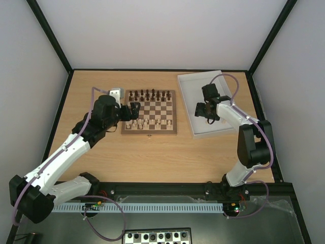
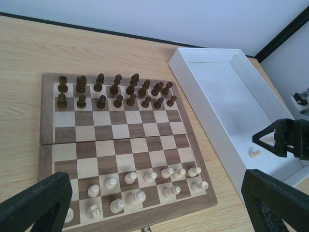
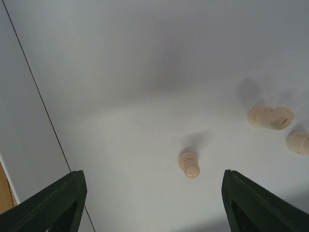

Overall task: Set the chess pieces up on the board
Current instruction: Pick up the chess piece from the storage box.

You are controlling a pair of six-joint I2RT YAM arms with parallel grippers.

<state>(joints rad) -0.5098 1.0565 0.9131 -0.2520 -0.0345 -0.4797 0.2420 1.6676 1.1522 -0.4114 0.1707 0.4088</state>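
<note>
Pawn (image 3: 189,164) lies in the tray (image 3: 145,72) just ahead of my right hand (image 3: 153,173), between its wide-spread fingers (image 3: 53,203), while my left hand (image 1: 133,110), also wide, hovers at the board (image 1: 152,109).

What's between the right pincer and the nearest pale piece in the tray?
Nothing. The right wrist view shows only the bare white tray between the open right pincer and the pale piece just ahead of it.

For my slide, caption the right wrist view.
Open right gripper above a pale pawn in the white tray, two more pieces nearby.
</note>
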